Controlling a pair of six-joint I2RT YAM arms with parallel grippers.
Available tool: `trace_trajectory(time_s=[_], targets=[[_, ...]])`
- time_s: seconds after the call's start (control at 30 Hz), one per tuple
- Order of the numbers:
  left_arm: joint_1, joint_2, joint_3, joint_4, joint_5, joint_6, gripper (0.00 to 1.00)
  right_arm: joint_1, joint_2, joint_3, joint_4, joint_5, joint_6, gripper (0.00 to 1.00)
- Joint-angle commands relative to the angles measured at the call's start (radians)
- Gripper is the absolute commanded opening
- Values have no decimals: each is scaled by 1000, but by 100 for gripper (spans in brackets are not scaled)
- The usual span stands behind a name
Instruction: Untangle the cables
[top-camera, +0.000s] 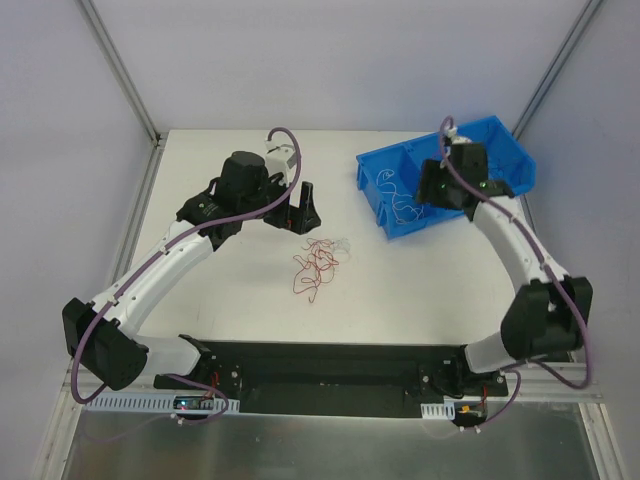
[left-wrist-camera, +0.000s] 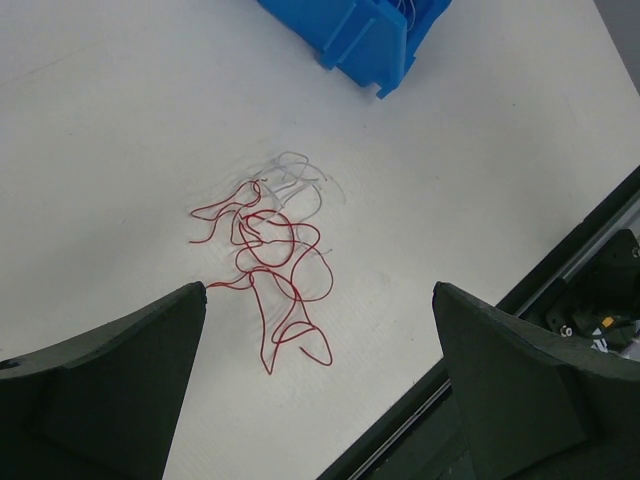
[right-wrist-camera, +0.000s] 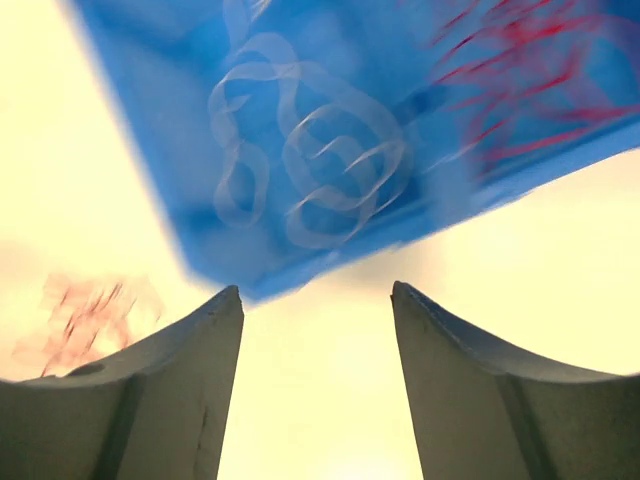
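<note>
While one cable tangle lies on the table, one blue bin holds loose strands; left gripper and right gripper gape empty.

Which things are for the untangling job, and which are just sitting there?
For the job:
- red and white cable tangle
- loose cables lying in the blue bin

Just there:
- purple arm cables
- black base plate
</note>
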Motion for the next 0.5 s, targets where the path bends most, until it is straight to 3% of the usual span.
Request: trace_trajectory(time_s=[0.0, 0.1, 0.23, 0.33, 0.47], targets=[[-10, 0, -5, 40, 37, -40, 95, 223, -258, -301, 210, -16, 131, 65], [-10, 19, -10, 41, 6, -40, 95, 413, -366, -526, 429, 16, 234, 65], [-10, 5, -19, 43, -48, -32, 95, 625, -337, -732, 784, 136, 300, 65], [-10, -3, -28, 40, -85, -38, 95, 732, -233, -743, 907, 188, 290, 66], [-4, -41, -94, 32, -91, -79, 95, 803, -162, -717, 930, 217, 263, 66]])
